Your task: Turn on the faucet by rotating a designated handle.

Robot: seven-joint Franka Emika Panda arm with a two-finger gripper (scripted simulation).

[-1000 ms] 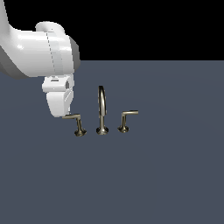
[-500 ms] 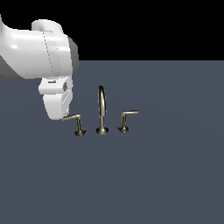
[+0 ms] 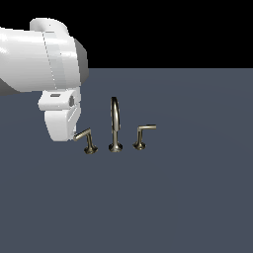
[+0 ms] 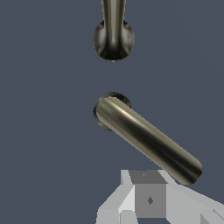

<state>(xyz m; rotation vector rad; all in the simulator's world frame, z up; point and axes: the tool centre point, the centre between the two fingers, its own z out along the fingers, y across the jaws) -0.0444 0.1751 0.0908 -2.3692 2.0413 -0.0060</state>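
Exterior view: the white Panda arm reaches in from the exterior view's left, its gripper (image 3: 74, 134) lowered to the free end of the handle (image 3: 85, 138), the brass lever nearest the arm. That handle stands on the grey floor (image 3: 188, 197) just beside the tall arched spout (image 3: 115, 123), with the twin handle (image 3: 143, 136) on the spout's far side. The lever slants down toward the arm, and the gripper sits at its tip, seemingly because a push far from the post gives the most turning force. The fingers are hidden behind the white hand housing, so the pincer's opening cannot be told from here, nor whether it touches the lever.

Wrist view: the handle (image 4: 146, 140) fills the middle, seen from above, its lever running from the post down toward the gripper (image 4: 151, 199). The spout's base (image 4: 113, 39) lies beyond it. Only a grey-and-white block of the gripper shows, cut off at the frame edge; no fingertips are visible and nothing is seen clamped, so how wide it stands remains unclear. The lever's end appears just beside that block; contact is uncertain.
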